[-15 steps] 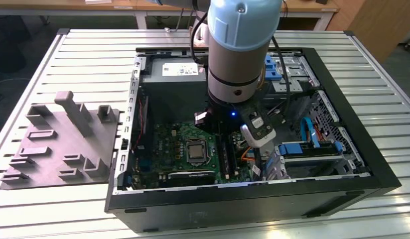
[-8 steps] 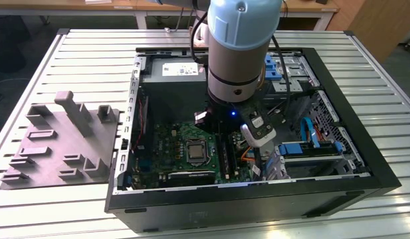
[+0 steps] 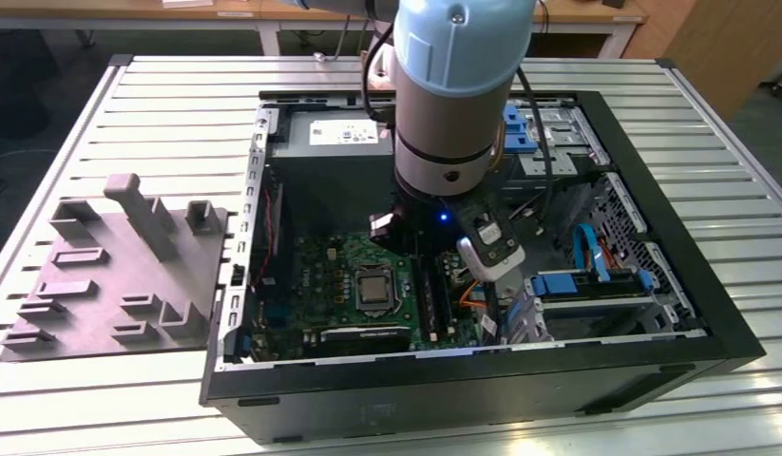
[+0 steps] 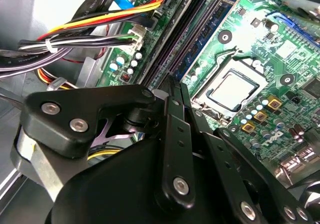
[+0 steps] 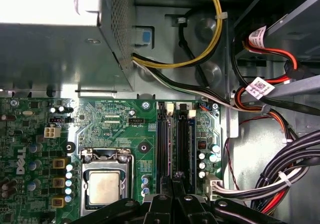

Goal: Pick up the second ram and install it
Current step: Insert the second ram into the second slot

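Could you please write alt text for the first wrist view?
The gripper hangs over the black memory slots of a green motherboard, beside the silver processor socket. A grey power-supply box and bundled cables border the board.

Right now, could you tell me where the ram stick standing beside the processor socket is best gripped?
Pinch the ram stick across its two flat faces near the top long edge, coming straight down from above. It stands on edge, with black slot strips close alongside, so only that edge looks free.

Arm (image 3: 451, 95) vertical, end effector (image 5: 174, 178) pinched closed
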Available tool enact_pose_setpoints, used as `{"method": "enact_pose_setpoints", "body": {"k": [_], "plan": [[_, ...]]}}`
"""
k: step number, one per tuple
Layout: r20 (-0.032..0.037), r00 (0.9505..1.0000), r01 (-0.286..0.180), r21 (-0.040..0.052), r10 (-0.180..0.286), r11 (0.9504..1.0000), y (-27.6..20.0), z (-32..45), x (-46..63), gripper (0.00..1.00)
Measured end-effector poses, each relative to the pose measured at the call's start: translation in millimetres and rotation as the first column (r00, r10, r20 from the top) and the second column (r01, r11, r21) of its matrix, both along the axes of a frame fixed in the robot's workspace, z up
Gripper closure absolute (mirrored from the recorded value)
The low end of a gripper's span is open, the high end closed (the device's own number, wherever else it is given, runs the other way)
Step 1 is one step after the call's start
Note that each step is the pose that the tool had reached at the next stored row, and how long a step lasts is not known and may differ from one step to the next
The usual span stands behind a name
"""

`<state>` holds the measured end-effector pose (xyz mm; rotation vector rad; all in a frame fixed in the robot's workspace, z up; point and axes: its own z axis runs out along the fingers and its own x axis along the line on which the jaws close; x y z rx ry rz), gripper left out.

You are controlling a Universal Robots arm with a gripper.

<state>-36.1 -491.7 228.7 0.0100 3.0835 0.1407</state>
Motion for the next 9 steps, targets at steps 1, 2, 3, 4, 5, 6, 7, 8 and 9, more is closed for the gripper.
{"method": "enact_pose_setpoints", "body": {"k": [1,2,3,4,5,6,7,8,9], "plan": [[0.0,1.0,0.0,-0.0001,0.0,1.0,0.0,0.0,0.0,0.88],[0.0,1.0,0.0,-0.0001,0.0,1.0,0.0,-0.1,0.0,0.88],[0.0,1.0,0.0,0.0,0.0,1.0,0.0,-0.1,0.0,0.88],[0.0,1.0,0.0,0.0001,0.0,1.0,0.0,-0.2,0.1,0.88],[0.0,1.0,0.0,0.0001,0.0,1.0,0.0,-0.2,0.3,0.88],[0.0001,1.0,0.0,0.0001,0.0,1.0,0.0,-0.2,0.4,0.88],[0.0,1.0,0.0,0.0001,0.0,1.0,0.0,-0.2,0.6,0.88],[0.0001,1.0,0.0,0.0002,0.0,1.0,0.0,-0.2,0.7,0.88],[0.0,1.0,0.0,0.0001,0.0,1.0,0.0,-0.2,0.7,0.88]]}}
